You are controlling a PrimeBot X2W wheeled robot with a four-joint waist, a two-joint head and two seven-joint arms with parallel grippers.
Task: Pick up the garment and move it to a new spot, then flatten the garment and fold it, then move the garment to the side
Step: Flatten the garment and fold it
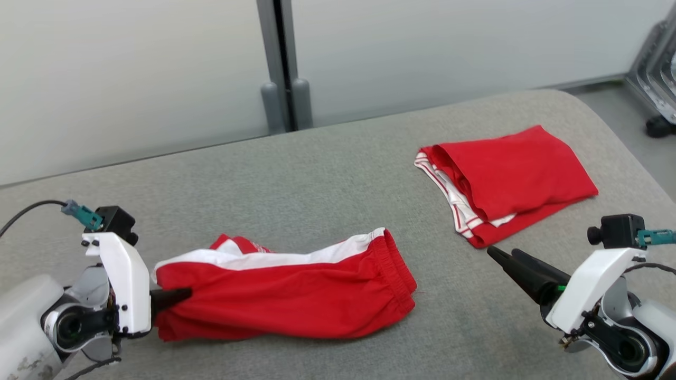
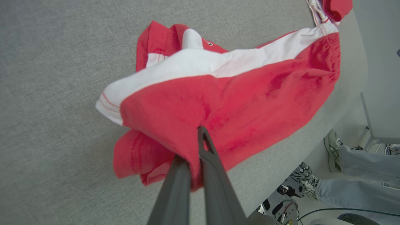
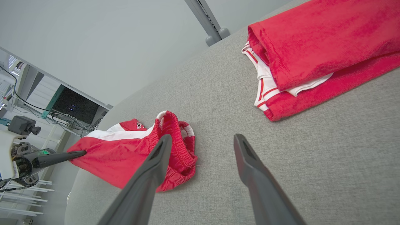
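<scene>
The garment [image 1: 285, 295] is a pair of red shorts with a white side panel, lying crumpled lengthwise near the front of the grey padded table [image 1: 327, 179]. My left gripper [image 1: 182, 295] is shut on its left end, and red cloth bunches around the dark fingers [image 2: 215, 168] in the left wrist view, where the garment [image 2: 237, 93] spreads away from them. The right wrist view shows the garment's elastic waistband end [image 3: 175, 147] and the left gripper [image 3: 82, 153] pinching its far end. My right gripper [image 1: 503, 253] hovers open over bare table, right of the shorts, with nothing between its fingers [image 3: 150, 175].
A second red garment [image 1: 517, 179], folded with white striped trim showing, lies at the table's back right [image 3: 328, 47]. A grey post [image 1: 282, 63] stands behind the table, and a wheeled frame [image 1: 657, 68] stands at the far right. A person's feet [image 2: 332, 147] are beside the table edge.
</scene>
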